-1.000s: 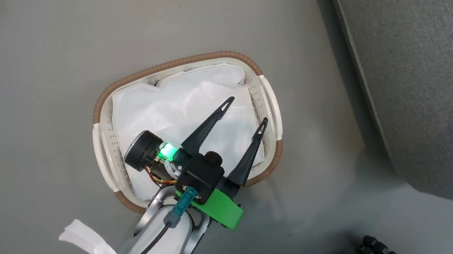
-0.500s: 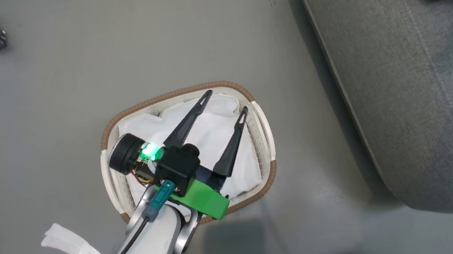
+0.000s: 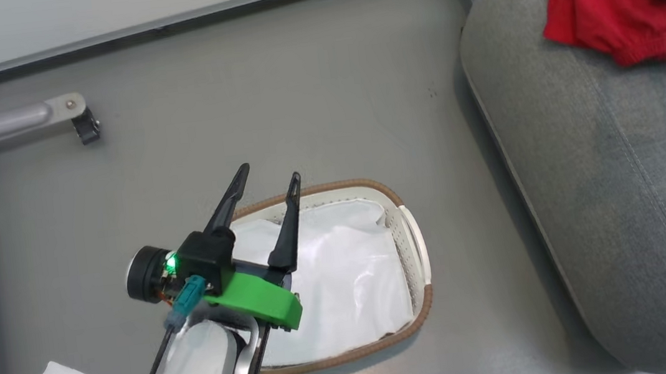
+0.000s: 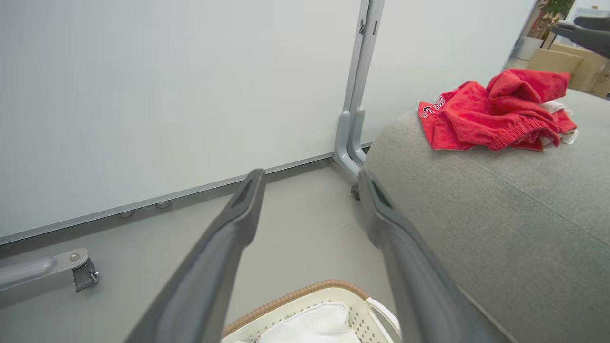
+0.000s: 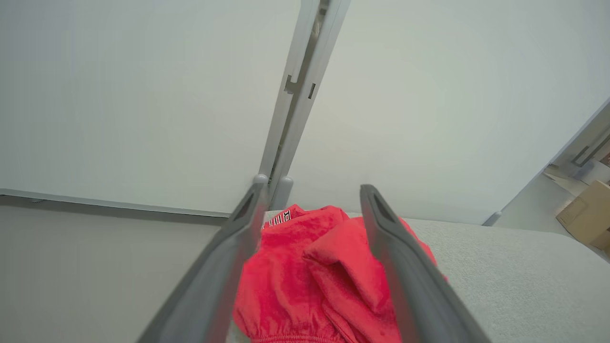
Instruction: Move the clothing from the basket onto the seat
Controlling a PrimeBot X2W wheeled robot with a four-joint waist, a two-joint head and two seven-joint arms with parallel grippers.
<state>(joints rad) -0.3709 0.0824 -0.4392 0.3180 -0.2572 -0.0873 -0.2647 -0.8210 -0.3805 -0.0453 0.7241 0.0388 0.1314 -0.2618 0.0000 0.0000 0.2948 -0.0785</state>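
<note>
Lying in a crumpled heap, the clothing (image 3: pixel 608 11) is found on the seat (image 3: pixel 622 191), near its far end and close to the white wall panels (image 4: pixel 167 95). White letters can be read on one edge of the red fabric, and a little white trim is seen at the side of the heap in the left wrist view. The right gripper (image 5: pixel 313 189) is held just above this heap with its two fingers spread wide. The fabric is seen below and between them, but nothing is pinched. The left gripper (image 3: pixel 269 173) is held over the far rim of the basket (image 3: pixel 424 302), its fingers also spread apart and nothing caught between them. The basket is standing on the grey floor (image 3: pixel 297 91), near the seat but not touching it, and a white liner sheet (image 3: pixel 350 279) is seen inside. A grey metal leg (image 3: pixel 18 116) with a dark caster is resting on the floor, well apart from the basket.
</note>
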